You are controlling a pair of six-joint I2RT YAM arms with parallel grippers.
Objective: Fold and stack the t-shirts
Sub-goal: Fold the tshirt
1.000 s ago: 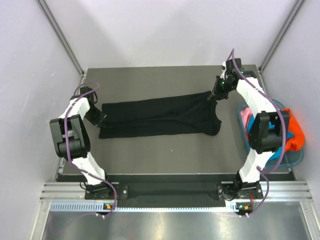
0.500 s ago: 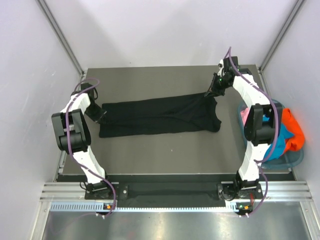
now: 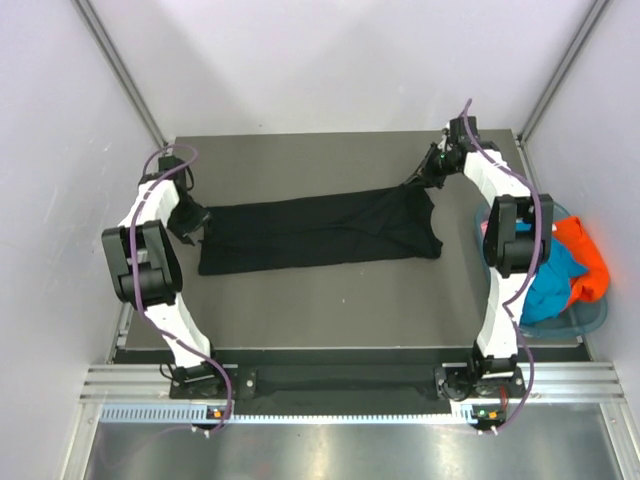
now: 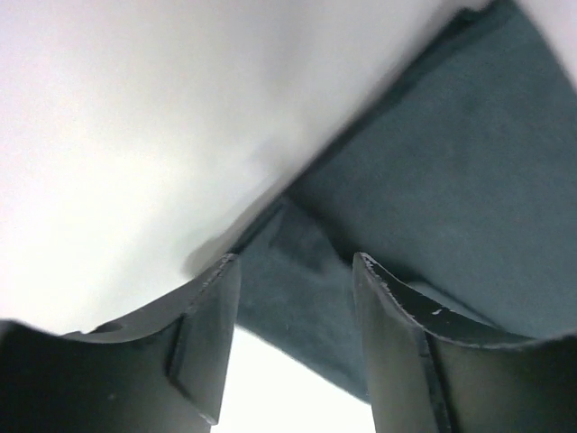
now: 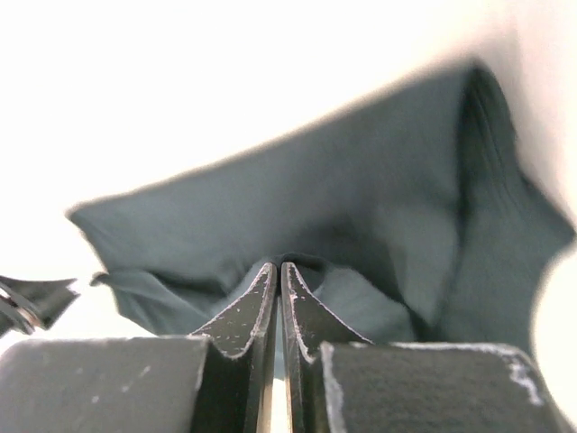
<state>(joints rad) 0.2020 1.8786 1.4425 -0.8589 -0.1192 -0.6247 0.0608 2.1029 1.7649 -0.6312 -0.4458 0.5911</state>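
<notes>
**A:** Top view. The black t-shirt (image 3: pixel 310 232) lies as a long narrow band across the middle of the tabletop (image 3: pixel 330 310), spanning the gap between the two arms. What differs from a second ago?

**B:** The right arm has drawn back toward the far right corner. The right pincer (image 3: pixel 425 183) takes the shirt's far right corner along. The cloth on that side reads flatter, and its right edge has crept away from the near side. The left pincer (image 3: pixel 195 222) has also edged toward the back, and it sits at the shirt's left end.

**A:** Pincer states?

**B:** Right: in its wrist view the fingers are pressed together with a tuck of dark cloth nipped at the tips, so it grips the black t-shirt. Left: the fingers (image 4: pixel 203 334) stand apart, with dark cloth showing beyond the gap. That view is blurred and washed out. The hem may lie between them, but nothing is clamped.

**A:** What does that mean for the task?

**B:** Judgement: this is a tensioning pull to flatten the band before the next fold, not a fold itself. With only one end held, more pull would likely drag the shirt rather than stretch it. The left side probably needs to close on the hem first.

**A:** What remains?

**B:** The teal t-shirt (image 3: pixel 548 280) and the orange t-shirt (image 3: pixel 583 255) lie heaped in the basket (image 3: pixel 590 318) at the right edge. No stack has been started, so the task is at an early stage.
</notes>
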